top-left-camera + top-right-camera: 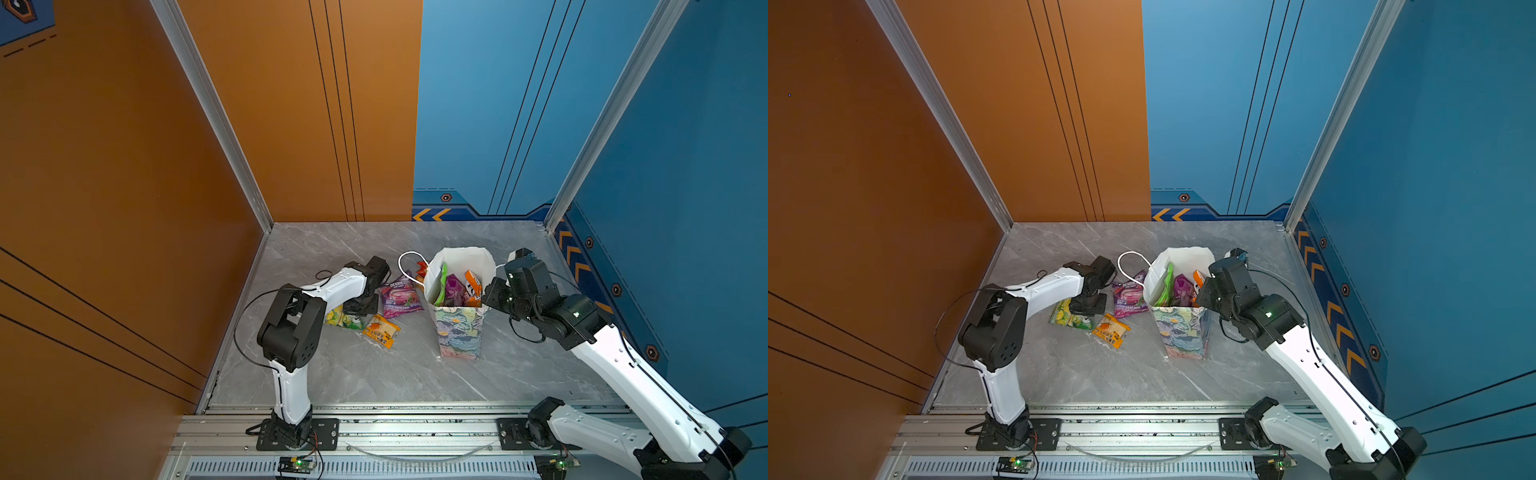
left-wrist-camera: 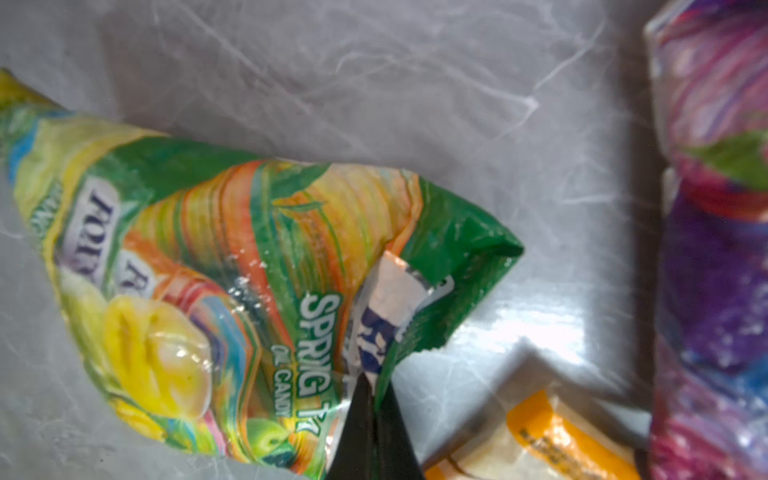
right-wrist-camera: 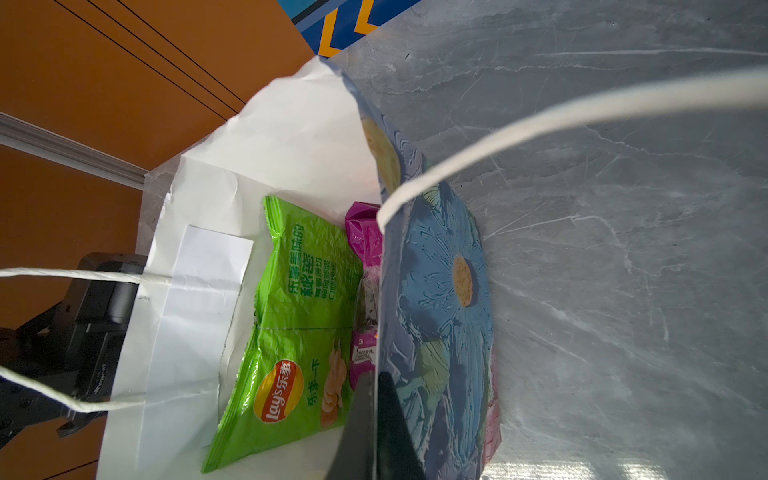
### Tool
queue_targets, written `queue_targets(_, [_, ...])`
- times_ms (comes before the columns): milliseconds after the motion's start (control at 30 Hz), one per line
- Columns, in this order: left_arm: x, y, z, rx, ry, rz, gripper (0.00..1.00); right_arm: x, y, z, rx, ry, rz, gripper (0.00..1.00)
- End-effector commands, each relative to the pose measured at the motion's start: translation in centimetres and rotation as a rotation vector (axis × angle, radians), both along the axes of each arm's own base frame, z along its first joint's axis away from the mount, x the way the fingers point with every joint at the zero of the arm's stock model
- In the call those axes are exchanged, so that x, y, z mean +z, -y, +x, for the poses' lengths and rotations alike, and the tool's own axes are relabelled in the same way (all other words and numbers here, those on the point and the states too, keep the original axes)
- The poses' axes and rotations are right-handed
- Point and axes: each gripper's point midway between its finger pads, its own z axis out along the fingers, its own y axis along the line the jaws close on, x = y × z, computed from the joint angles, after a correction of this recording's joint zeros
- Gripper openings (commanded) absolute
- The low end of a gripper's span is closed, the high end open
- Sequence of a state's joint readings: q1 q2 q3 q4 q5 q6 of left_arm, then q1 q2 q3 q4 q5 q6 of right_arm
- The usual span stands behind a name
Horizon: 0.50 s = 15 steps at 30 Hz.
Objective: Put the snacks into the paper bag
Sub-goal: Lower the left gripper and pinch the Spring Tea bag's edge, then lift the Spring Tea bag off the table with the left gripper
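The paper bag [image 1: 459,328] [image 1: 1183,332] stands upright in mid-table with its mouth open. My right gripper [image 3: 376,382] [image 1: 488,297] is shut on the bag's right wall [image 3: 440,291], one finger inside and one outside. Inside stand a green crisps bag [image 3: 299,332], a purple packet [image 3: 363,232] and an orange packet [image 1: 473,284]. Left of the bag, my left gripper [image 2: 374,386] [image 1: 360,309] is shut on the folded edge of a yellow-green candy packet [image 2: 208,270] [image 1: 343,319] lying on the table. A purple berries packet [image 1: 401,297] and an orange sachet [image 1: 380,330] lie beside it.
A small red sachet [image 1: 422,268] shows behind the bag's left corner, under the white handle loop [image 1: 409,259]. Orange wall stands on the left, blue wall at the back and right. The aluminium rail [image 1: 415,428] with both arm bases runs along the front edge.
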State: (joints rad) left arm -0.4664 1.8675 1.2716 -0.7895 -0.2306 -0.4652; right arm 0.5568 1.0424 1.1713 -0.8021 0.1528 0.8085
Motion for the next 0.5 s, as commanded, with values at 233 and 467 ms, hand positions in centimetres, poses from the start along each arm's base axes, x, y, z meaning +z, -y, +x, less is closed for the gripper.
queue_targets(233, [4.8, -0.3, -2.1, 0.083, 0.186, -0.226, 0.00, 1.1, 0.3, 0.4, -0.001, 0.040, -0.004, 0.00])
queue_targets(467, [7.9, -1.3, -4.1, 0.104, 0.301, -0.289, 0.00, 1.2, 0.2, 0.5, 0.001, 0.039, 0.000, 0.00])
